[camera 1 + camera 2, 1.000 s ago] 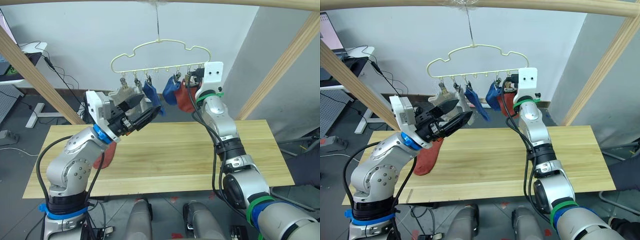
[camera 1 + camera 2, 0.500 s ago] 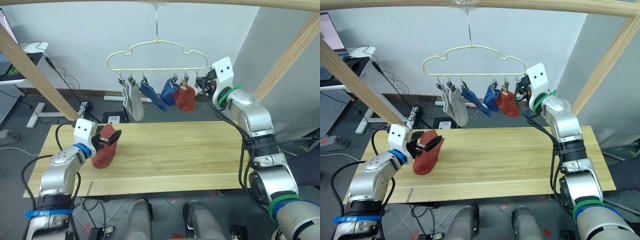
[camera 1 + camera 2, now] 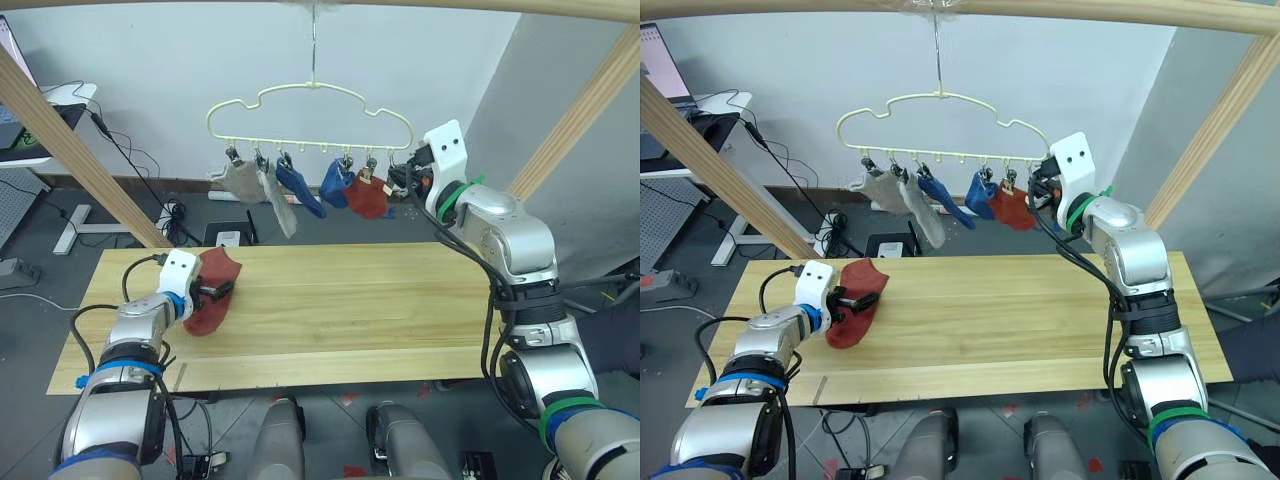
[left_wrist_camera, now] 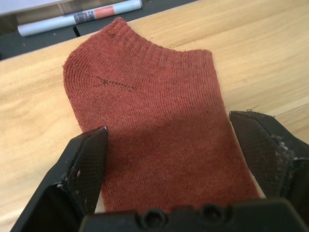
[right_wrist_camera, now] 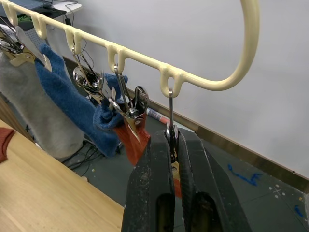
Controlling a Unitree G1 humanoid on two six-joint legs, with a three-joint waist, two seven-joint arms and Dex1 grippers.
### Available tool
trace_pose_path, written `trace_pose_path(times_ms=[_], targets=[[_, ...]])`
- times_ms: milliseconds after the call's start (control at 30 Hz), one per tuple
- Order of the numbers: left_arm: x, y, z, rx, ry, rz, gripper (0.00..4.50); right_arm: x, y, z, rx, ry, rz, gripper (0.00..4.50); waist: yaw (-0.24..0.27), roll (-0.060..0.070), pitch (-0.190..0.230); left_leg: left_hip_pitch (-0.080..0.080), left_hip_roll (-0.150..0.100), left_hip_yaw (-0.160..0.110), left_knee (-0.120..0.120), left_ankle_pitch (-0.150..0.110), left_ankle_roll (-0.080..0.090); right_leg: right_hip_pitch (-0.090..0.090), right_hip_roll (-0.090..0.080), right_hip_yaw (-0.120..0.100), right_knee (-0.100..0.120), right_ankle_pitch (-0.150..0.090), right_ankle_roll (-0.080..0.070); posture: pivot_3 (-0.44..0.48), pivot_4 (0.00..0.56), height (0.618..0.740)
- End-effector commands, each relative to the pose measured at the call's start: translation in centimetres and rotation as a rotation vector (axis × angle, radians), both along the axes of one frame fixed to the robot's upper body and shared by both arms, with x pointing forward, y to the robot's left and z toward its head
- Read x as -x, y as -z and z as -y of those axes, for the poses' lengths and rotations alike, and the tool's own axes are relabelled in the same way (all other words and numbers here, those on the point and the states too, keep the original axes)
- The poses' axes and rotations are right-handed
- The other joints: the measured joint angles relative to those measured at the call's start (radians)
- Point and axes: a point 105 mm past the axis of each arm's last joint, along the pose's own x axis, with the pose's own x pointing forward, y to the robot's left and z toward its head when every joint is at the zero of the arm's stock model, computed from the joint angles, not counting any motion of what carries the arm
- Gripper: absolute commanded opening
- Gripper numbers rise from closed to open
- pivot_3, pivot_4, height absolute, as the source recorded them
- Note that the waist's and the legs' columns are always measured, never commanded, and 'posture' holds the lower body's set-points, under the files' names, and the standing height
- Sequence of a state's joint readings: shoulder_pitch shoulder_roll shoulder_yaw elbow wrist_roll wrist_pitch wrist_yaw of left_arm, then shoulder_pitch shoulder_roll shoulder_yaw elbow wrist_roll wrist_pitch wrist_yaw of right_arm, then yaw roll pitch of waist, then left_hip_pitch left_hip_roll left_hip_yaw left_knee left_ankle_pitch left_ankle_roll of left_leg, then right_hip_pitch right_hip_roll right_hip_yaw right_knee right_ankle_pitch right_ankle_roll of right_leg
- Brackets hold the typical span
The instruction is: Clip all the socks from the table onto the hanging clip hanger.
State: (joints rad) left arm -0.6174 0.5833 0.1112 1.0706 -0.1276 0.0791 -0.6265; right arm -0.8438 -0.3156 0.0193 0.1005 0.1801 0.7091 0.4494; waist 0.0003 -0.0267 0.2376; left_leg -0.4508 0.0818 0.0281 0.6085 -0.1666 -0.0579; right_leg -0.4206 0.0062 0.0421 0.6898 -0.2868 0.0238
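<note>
Where the left hand (image 4: 166, 166) rests low over the desk (image 3: 400, 310), its two black fingers (image 4: 84, 162) are spread wide, one at each long edge of a rust-red sock (image 4: 154, 125). Whether the fingertips touch the knit cannot be told. The near end of this sock is hidden behind the hand's body in the left wrist view; the far cuff end is fully visible. The sock lies flat near the desk's left end, close to the far edge.

The right hand (image 5: 171, 145) is raised at the right end of the clip hanger (image 3: 310, 100), with its fingers pinched narrowly on the outermost clip (image 5: 170, 133). The lower part of that clip is hidden between the fingers.

Five socks are seen clipped along the hanger's bar: two grey socks (image 3: 240, 180), two blue socks (image 3: 298, 190) and a second rust-red sock (image 3: 368, 197). They overlap, so that single outlines are hard to separate, and the small clips are difficult to make out in the head views.

Wide bare plank is left across the desk's middle and right. The hanger hangs by its hook above the desk's far edge, between two slanting wooden poles (image 3: 70, 140).
</note>
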Motion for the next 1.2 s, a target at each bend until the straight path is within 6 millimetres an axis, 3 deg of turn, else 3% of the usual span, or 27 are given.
trace_pose_path(times_ms=[33,400,533,700,800,967,1100,1200], targets=[[1.2,1.6,-0.3,-0.03,0.032,-0.07,4.1,0.3,-0.8,0.5,-0.022,0.015,0.021,0.0,-0.001,0.0,0.0,0.0,0.0,0.0,0.0,0.0,0.0,0.0,0.0,0.0,0.0,0.0,0.0,0.037,0.263,0.74],[1.8,2.1,0.6,-0.095,0.144,-0.06,1.01,0.2,-0.8,0.2,-0.005,-0.001,0.032,0.0,0.0,0.0,0.0,0.001,0.0,0.0,0.0,0.0,0.0,0.0,0.0,0.0,0.002,0.0,0.0,0.058,0.249,0.74],[1.4,1.0,1.7,-0.067,0.195,-0.004,0.24,0.0,-1.2,0.4,-0.01,-0.005,0.035,0.0,0.0,0.0,0.0,0.001,0.0,0.0,0.0,0.0,0.0,0.0,0.0,0.0,0.002,0.0,0.0,0.057,0.247,0.74],[1.3,-2.2,5.8,0.019,0.353,0.145,0.09,-0.4,-2.0,1.5,-0.087,-0.001,-0.021,0.0,0.003,0.0,0.0,0.0,0.0,0.001,0.0,0.0,0.0,0.0,-0.001,0.0,0.001,0.0,0.0,0.057,0.247,0.74],[2.0,-5.4,9.2,0.122,0.451,0.267,0.09,-0.3,-2.4,2.0,-0.125,-0.011,-0.068,0.0,0.006,0.0,0.0,-0.001,0.0,0.0,0.0,0.0,0.0,0.0,-0.001,0.0,0.0,0.0,0.0,0.057,0.248,0.74],[4.6,-10.3,16.9,0.261,0.689,0.454,0.09,0.6,-3.2,1.9,-0.277,-0.093,-0.252,0.0,0.005,0.0,0.0,-0.001,0.0,0.0,0.0,0.0,0.0,0.001,-0.001,0.0,0.001,0.0,0.0,0.051,0.251,0.74],[5.7,-12.2,21.3,0.303,0.79,0.536,0.09,1.2,-3.8,1.6,-0.369,-0.131,-0.355,0.0,0.001,0.0,0.0,0.0,0.0,0.0,0.0,0.0,0.0,0.001,-0.001,0.001,0.0,0.0,0.0,0.037,0.253,0.74],[5.8,-12.6,23.0,0.32,0.815,0.553,0.09,1.6,-4.2,1.4,-0.417,-0.143,-0.397,0.0,-0.002,0.0,0.0,0.0,0.0,0.0,0.0,0.0,0.0,0.0,0.0,0.001,0.0,0.0,0.0,0.028,0.254,0.74]])
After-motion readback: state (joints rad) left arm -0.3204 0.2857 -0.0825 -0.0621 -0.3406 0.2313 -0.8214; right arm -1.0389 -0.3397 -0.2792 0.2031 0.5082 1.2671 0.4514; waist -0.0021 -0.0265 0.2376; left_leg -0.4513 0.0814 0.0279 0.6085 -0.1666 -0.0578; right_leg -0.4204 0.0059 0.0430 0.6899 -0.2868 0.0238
